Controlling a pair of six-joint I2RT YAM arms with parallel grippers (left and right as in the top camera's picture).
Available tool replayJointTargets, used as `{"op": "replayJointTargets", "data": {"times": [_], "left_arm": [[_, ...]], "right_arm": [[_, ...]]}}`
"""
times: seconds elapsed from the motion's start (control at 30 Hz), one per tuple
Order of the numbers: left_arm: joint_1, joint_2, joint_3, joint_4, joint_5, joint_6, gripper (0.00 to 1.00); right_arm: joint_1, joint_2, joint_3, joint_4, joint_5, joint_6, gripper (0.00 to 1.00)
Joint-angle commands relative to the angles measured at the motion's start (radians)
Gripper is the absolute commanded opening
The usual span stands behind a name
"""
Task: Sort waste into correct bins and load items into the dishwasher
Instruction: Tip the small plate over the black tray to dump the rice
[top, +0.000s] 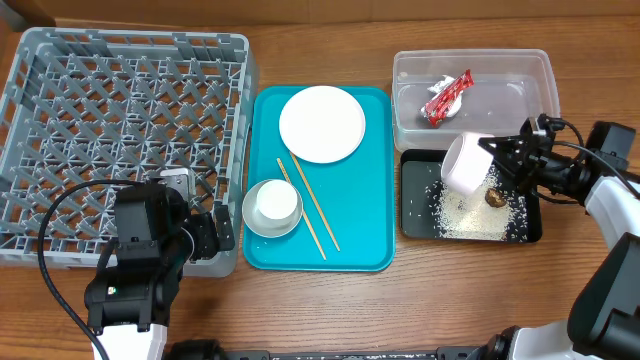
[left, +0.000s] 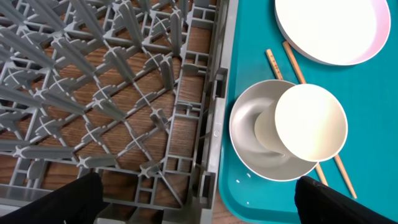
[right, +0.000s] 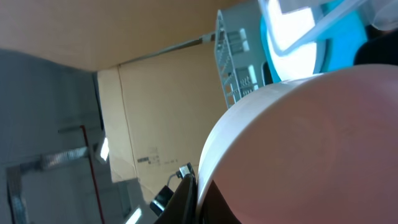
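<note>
I read the dish rack (top: 100, 110) as matt grey plastic; the teal tray (top: 365, 210) — glossy, smooth plastic; the chopsticks (top: 320, 215) — bare wood; the tub (top: 505, 100), clear plastic.

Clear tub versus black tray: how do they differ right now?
The clear tub is see-through with tall walls; the black tray is opaque and shallow. The tub holds a crumpled red-and-white wrapper; the tray holds rice grains and a brown lump. The right gripper holds the small pinkish-white dish tilted mostly over the tray, not the tub. Both are rectangular, with similar footprints.
</note>
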Motion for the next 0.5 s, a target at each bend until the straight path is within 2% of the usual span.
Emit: {"op": "replayJointTargets", "data": {"times": [0.0,0.07,0.27,0.37,0.47], "left_arm": [[0.004,-0.002,0.024,0.005,0.011,0.006,1.00],[0.004,-0.002,0.024,0.005,0.011,0.006,1.00],[0.004,-0.002,0.024,0.005,0.011,0.005,1.00],[0.004,-0.002,0.024,0.005,0.011,0.006,1.00],[0.004,-0.002,0.024,0.005,0.011,0.006,1.00]], "right_arm": [[0.004,-0.023,0.006,0.015,0.004,0.045,0.04],[0.013,-0.023,0.007,0.104,-0.091,0.006,0.04],[0.020,-0.027,0.007,0.031,0.050,0.057,0.04],[0.028,-0.027,0.008,0.132,-0.091,-0.025,0.04],[0.037,-0.031,0.008,0.113,-0.028,0.027,0.04]]}}
